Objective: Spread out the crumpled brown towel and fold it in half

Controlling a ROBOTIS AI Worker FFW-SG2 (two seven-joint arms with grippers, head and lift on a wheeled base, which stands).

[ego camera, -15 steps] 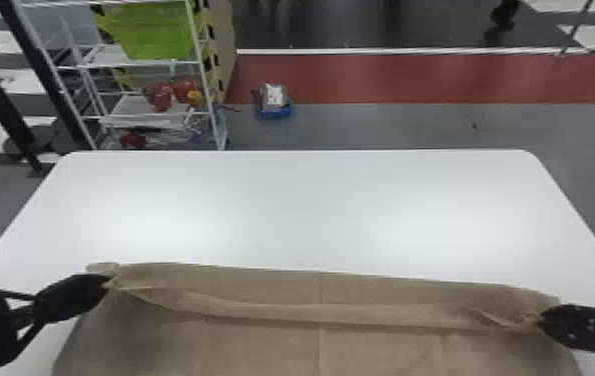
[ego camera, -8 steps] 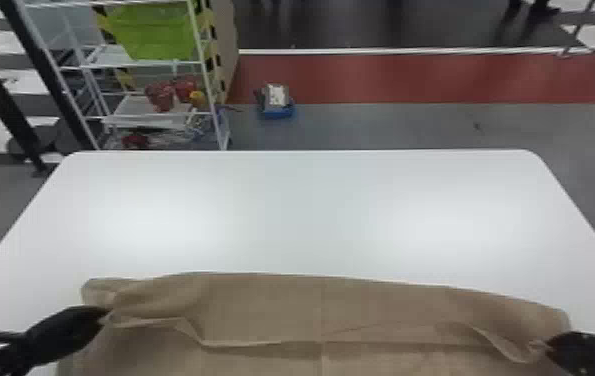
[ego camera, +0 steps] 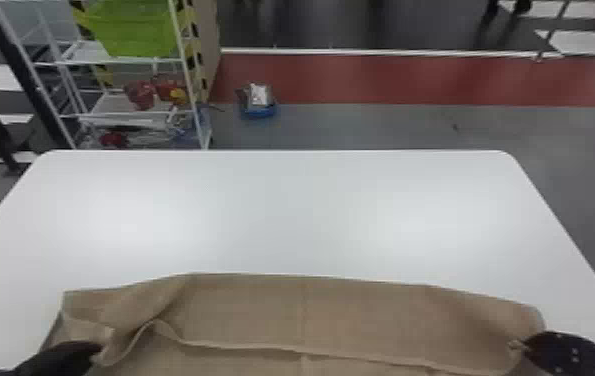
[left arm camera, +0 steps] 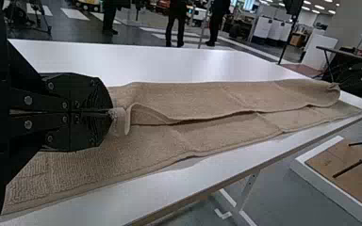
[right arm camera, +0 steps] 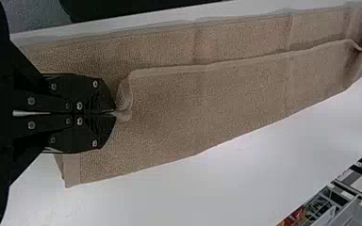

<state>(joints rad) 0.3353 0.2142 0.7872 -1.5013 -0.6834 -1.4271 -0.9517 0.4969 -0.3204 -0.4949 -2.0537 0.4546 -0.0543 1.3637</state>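
Note:
The brown towel (ego camera: 351,320) lies along the table's near side in the head view, its far part doubled over toward the robot with a wavy free edge. At its left end my left gripper (ego camera: 95,353) holds a corner; in the left wrist view the left gripper (left arm camera: 111,113) is shut on that bunched corner of the towel (left arm camera: 193,101). At the right end is my right gripper (ego camera: 523,345), and in the right wrist view the right gripper (right arm camera: 115,114) is shut on the other corner of the towel (right arm camera: 207,108). A lower layer shows beyond the free edge.
The white table (ego camera: 286,215) stretches beyond the towel. Past its far edge, a wire shelf (ego camera: 131,115) with a green bin (ego camera: 133,30) stands at the left, and a small blue item (ego camera: 258,111) lies on the floor.
Both grippers have moved toward the robot, drawing the held towel edge nearer. The towel's far edge has also come nearer, and the fold over the lower layer is wider.

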